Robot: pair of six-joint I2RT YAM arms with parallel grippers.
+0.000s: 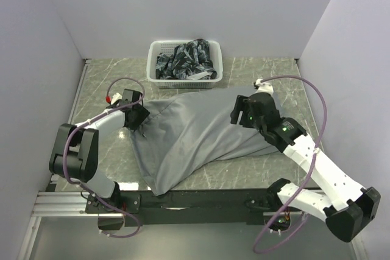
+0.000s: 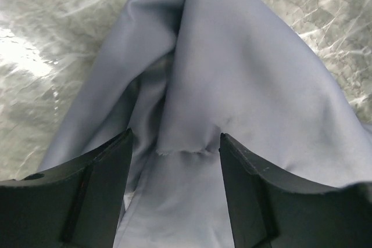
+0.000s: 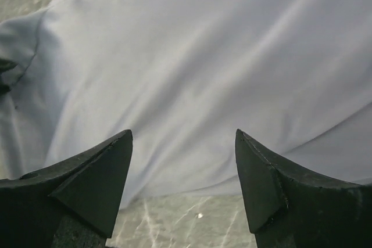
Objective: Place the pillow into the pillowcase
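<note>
Both hands are spread, pinching nothing. My left gripper (image 1: 136, 119) hangs at the left edge of the cloth with its jaws apart. My right gripper (image 1: 239, 114) hovers over the far right end, also wide, with only smooth grey fabric below it.

Under them lies the marbled table (image 1: 97, 83), and across most of its middle the pillowcase (image 1: 195, 135). Its long axis runs on a slant from the near left corner up to the far right. It looks flat rather than plump. I cannot see the pillow in any view, and my guess is that it is not inside yet.

Beyond the pillowcase, at the far edge, stands a white basket (image 1: 159, 76) holding a dark patterned cloth (image 1: 189, 59), well apart from my work.

Smallest and most useful is a raw hem (image 2: 183, 150) of the pillowcase lying right between my left fingers (image 2: 99, 166), touched by neither. If the mouth needs tidying or tugging over the pillow, the left arm is the nearer one: the fabric runs away from it toward the right arm, and that hem is straight ahead.
</note>
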